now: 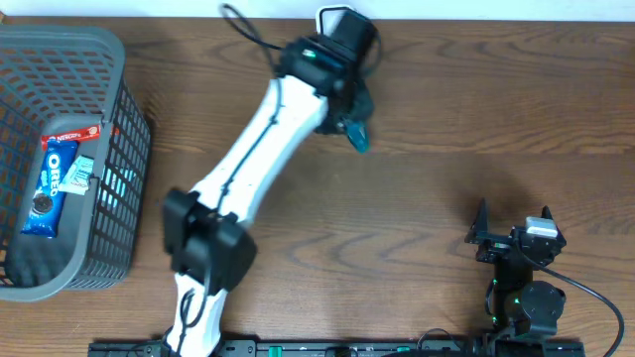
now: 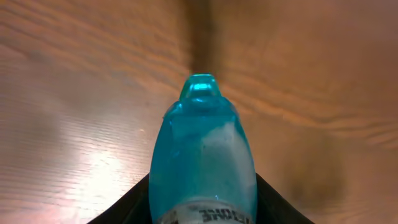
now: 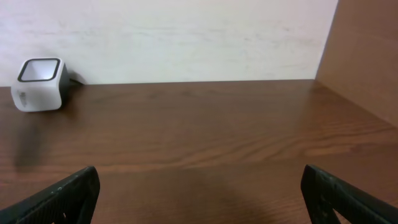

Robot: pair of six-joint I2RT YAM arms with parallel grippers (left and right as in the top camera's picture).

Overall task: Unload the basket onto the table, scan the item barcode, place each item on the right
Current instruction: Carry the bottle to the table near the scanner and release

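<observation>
The left gripper [image 1: 348,115], clamped on the teal bottle [image 1: 358,137], hangs just near of the far-edge scanner [image 1: 335,18], the bottle's long axis pointing nearward, away from it.

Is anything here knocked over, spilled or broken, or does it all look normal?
Nothing stands out. The left tool holds a teal bottle, with nothing spilled on the table. The Oreo pack lies inside the grey basket, and the white scanner cube sits upright by the wall.
</observation>
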